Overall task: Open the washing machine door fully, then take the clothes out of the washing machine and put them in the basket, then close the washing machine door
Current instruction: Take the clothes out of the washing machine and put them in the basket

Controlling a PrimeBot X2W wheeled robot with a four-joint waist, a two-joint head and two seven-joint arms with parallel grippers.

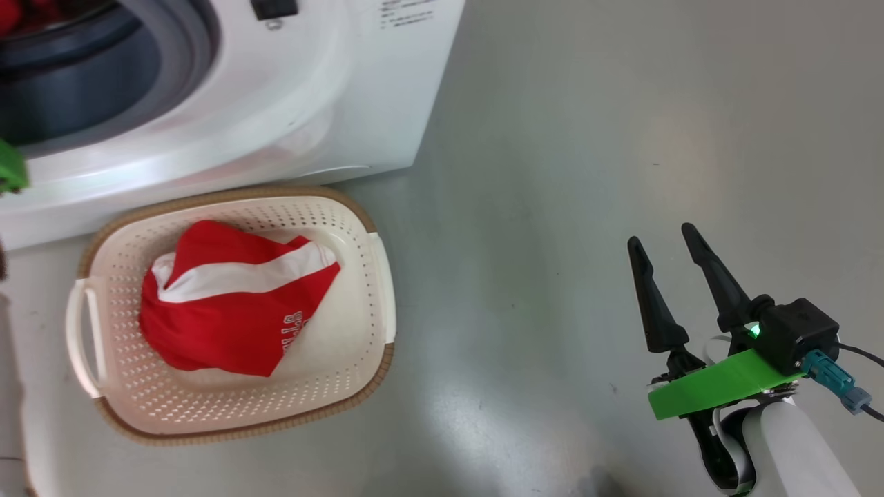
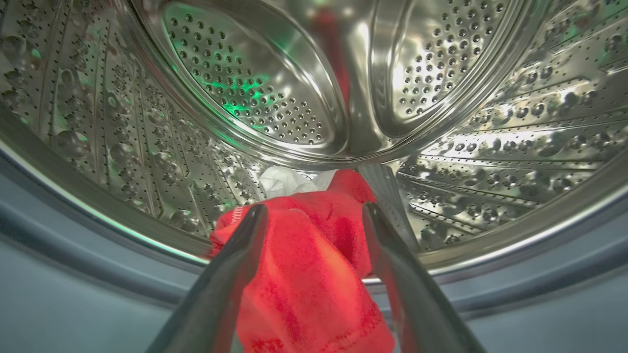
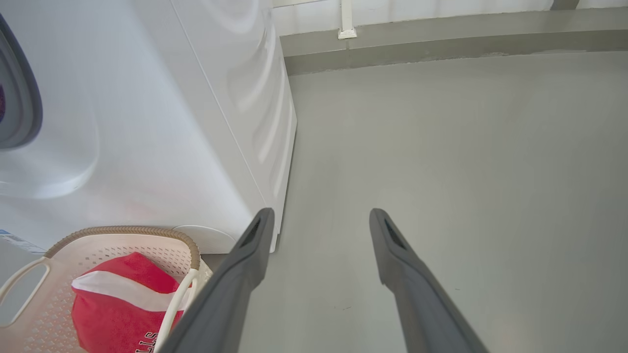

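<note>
left gripper (image 2: 314, 215): held open astride clothes (image 2: 304, 274) inside washing machine (image 1: 331, 103) | right gripper (image 1: 661, 236): held open, empty, beside washing machine

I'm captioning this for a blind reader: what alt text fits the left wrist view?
The left gripper, fingers open, points into a perforated steel drum, with a red garment seen between the fingers near the drum's front rim. White fabric shows just behind it.

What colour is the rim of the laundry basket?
Brown, woven-looking, around the cream perforated basket. The head view shows it best.
</note>
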